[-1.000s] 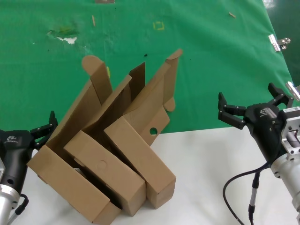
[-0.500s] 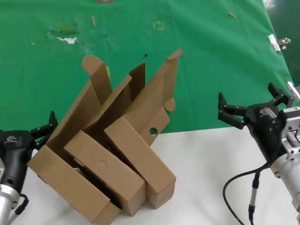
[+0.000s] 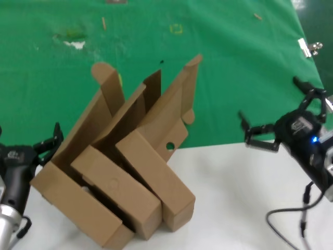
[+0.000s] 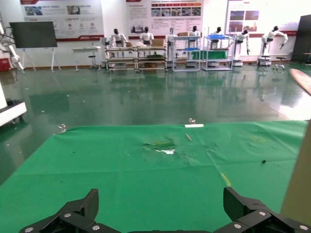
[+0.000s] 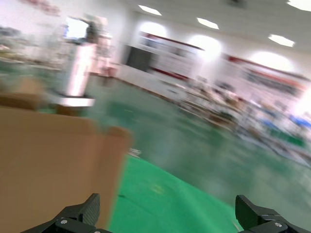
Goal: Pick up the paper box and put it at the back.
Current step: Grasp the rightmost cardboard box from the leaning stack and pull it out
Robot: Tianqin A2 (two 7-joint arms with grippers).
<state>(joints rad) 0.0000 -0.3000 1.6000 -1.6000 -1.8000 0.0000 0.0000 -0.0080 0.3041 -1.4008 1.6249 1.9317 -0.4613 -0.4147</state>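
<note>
The shallow brown corrugated cardboard mailer box with the punched round hole is seen leaning among two similar brown cardboard boxes on the plain white surface, its raised lid reaching over the green cloth-covered surface. The right gripper is held well apart from it, fingers spread wide. The left gripper is stationed just beside the pile, fingers parted, nothing clamped.

I see the white surface in front, and behind it the green cloth surface, the back. Three brown cardboard boxes lie together across the border of both: the paper box with open lid, a middle box, a left box. Small yellow marks and scuffs are on the cloth.
</note>
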